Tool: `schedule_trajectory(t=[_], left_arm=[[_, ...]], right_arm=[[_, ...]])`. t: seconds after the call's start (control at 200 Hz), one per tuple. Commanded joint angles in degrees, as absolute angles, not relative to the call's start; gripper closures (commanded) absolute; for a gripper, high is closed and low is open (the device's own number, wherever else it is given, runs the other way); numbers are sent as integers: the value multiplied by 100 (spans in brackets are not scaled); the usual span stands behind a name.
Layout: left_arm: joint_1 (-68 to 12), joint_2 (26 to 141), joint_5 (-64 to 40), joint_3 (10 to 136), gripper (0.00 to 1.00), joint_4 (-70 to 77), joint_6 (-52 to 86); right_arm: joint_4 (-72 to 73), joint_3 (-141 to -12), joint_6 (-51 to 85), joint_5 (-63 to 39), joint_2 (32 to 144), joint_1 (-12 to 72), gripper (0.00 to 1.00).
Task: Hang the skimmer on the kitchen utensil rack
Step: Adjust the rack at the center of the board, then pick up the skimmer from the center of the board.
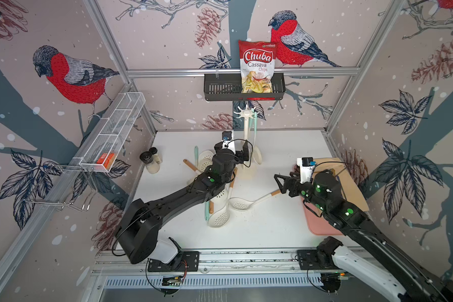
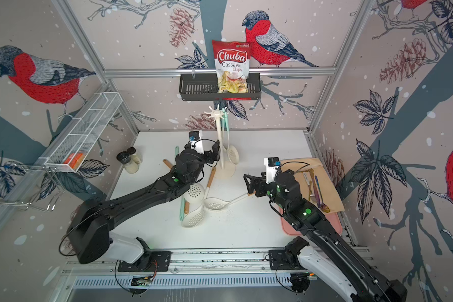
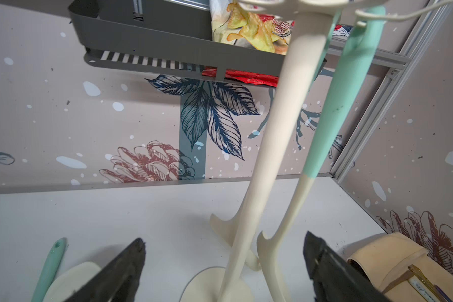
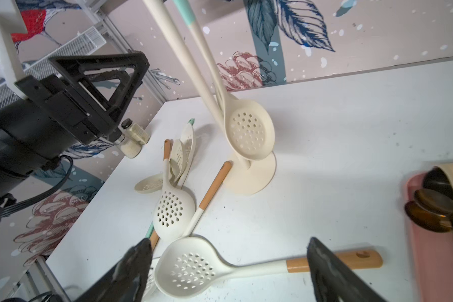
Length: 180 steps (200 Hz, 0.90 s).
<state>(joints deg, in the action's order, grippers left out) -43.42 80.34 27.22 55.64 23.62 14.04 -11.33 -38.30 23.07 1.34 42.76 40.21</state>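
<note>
Right wrist view: right claw [image 4: 228,243], jaws spread and empty, hovers over the wood-handled skimmer [image 4: 246,266] lying flat on the table [image 4: 351,130], handle pointing toward its right edge. Left claw [image 3: 224,237], also released, flanks the kitchen utensil rack [image 3: 272,130] by the back edge, where a mint-handled skimmer [image 3: 332,117] hangs.

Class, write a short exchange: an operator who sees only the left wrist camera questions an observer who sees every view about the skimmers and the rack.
Operator: The mint-handled skimmer hangs on the rack. Are any skimmers left on the table?
Observer: Yes, a heap of skimmers lies beside the rack's base.
Operator: And the other arm?
Observer: The right gripper is open over the handle of a wooden-handled skimmer lying on the table.
</note>
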Motion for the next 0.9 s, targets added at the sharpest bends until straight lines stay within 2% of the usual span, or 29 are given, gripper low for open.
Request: schedule_trajectory(t=[0.0,0.165,0.405,0.525,0.7,0.896], left_arm=[[-4266,7482,2883,5163,9,1358,1878],[-3985,6513,2603,4503,17,23,2682],[-3818,5810,2040,3850,35,-1716,3996],[-3453,5771,1355,3528,45,-2002,4282],[-3350,5781,863,3193,52,-2241,4573],[-3169,6034,444,2812,62,-1978,4661]], right_arm=[[-669,-3765,2512,1390,4553,4783,8],[-162,-3727,2722,1712,5307,5672,13],[358,-3734,2931,1426,5898,5891,25],[303,-3783,2985,1216,6001,5774,32],[-1,-3804,3058,1047,5976,5634,40],[85,-3586,3178,867,5815,5510,43]])
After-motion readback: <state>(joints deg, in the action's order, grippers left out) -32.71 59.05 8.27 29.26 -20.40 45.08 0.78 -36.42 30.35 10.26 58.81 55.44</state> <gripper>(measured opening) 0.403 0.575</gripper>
